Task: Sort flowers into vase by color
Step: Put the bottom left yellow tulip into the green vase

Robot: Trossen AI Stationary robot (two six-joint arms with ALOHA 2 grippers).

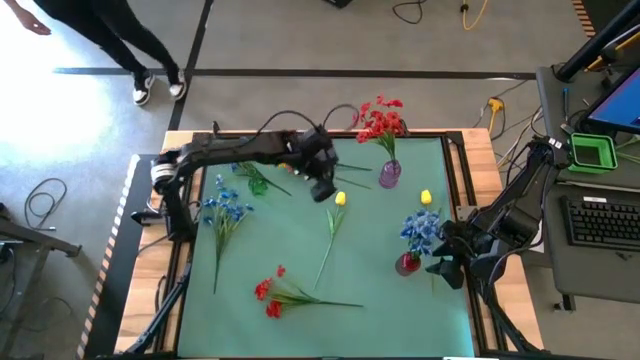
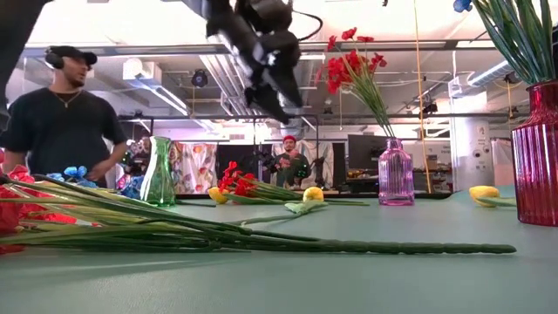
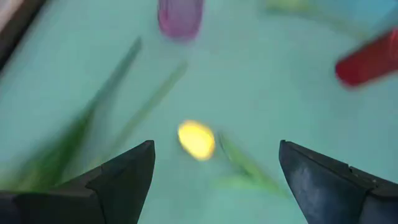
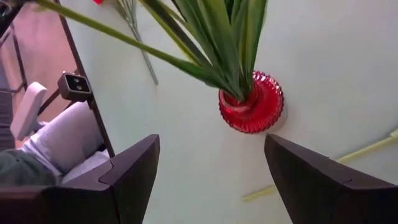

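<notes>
My left gripper hangs open above the mat, just left of a yellow tulip head whose stem lies on the mat; the left wrist view shows that head between and beyond my fingers, untouched. A purple vase holds red blooms. A red vase holds blue blossoms. A green vase stands at the far left. Loose blue flowers, red flowers and a second yellow head lie on the mat. My right gripper waits open beside the red vase.
The green mat has free room in its near middle. Black rails edge the table on both sides. In the low view a person stands beyond the far edge, and another's legs show on the floor in the high view.
</notes>
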